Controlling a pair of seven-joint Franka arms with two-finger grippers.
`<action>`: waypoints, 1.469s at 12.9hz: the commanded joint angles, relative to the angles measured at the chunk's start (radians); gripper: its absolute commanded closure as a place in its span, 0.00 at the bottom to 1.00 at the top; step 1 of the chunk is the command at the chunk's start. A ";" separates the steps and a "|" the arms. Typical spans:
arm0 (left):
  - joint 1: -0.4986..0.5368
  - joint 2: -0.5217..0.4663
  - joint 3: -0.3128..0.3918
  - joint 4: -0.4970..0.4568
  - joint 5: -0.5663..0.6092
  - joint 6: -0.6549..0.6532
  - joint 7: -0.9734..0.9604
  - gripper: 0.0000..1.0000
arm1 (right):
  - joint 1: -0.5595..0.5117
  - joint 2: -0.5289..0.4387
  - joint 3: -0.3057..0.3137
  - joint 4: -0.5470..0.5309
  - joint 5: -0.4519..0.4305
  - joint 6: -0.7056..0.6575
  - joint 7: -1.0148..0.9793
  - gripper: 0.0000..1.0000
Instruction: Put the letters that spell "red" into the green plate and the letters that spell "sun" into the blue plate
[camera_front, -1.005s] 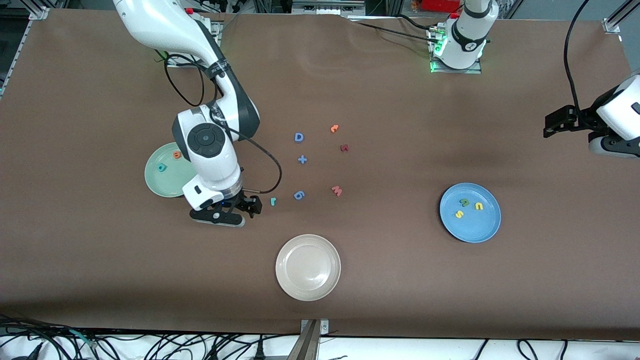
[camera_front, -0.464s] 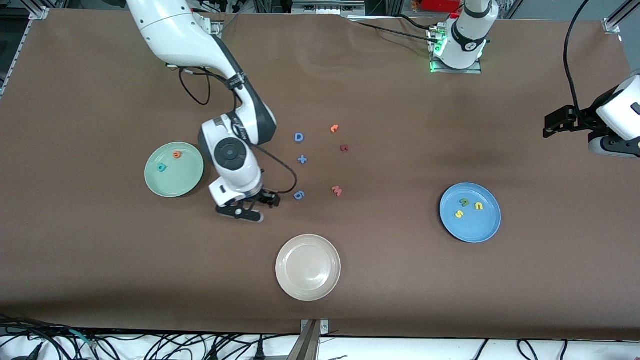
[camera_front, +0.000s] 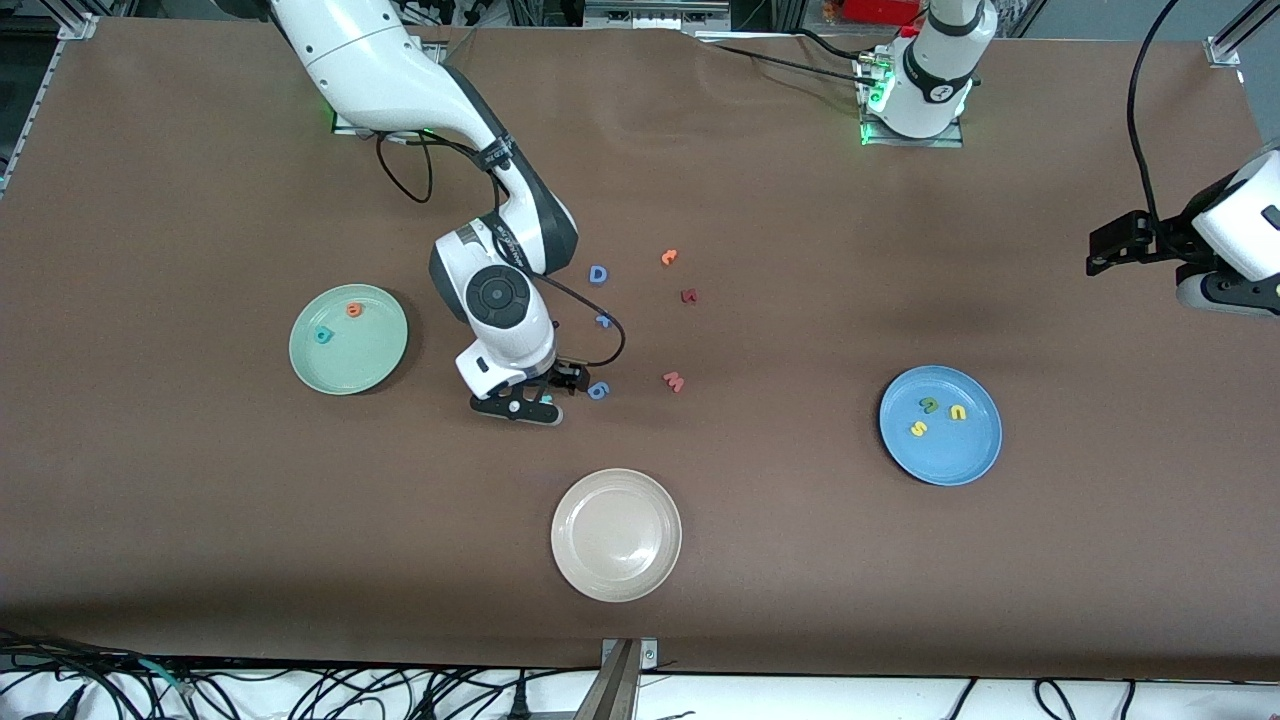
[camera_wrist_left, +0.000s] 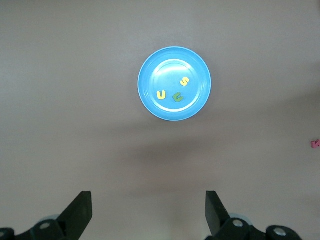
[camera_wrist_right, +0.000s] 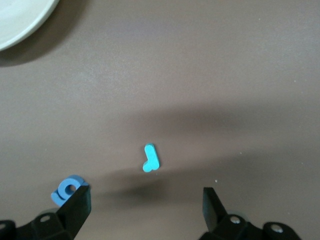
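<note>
- altogether three round rimmed plates: green plate (camera_front: 348, 339), blue plate (camera_front: 940, 425), beige plate (camera_front: 616, 535)
- two letters lie in the green plate, orange e (camera_front: 354, 310) and teal d (camera_front: 322, 335); three in the blue plate, yellow s (camera_front: 918, 428), green letter (camera_front: 929, 405), yellow letter (camera_front: 958, 412)
- only the right wrist view shows the flat teal r (camera_wrist_right: 149, 158) whole on the brown cloth, beside a blue 6 (camera_wrist_right: 66, 189)
- right gripper (camera_front: 528, 403) hovers over the r, jaws apart, empty
- left gripper (camera_wrist_left: 148, 212) waits at the left arm's end of the table, jaws apart, empty
</note>
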 joint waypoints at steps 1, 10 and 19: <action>-0.003 0.009 0.008 0.021 -0.031 -0.001 -0.002 0.00 | 0.004 0.017 0.004 -0.010 0.020 0.047 0.018 0.01; -0.005 0.009 0.007 0.021 -0.031 -0.001 -0.002 0.00 | 0.003 0.040 -0.007 -0.017 0.017 0.085 0.012 0.47; -0.005 0.009 0.008 0.021 -0.031 -0.001 -0.002 0.00 | -0.019 0.047 -0.007 -0.015 0.017 0.141 0.012 0.47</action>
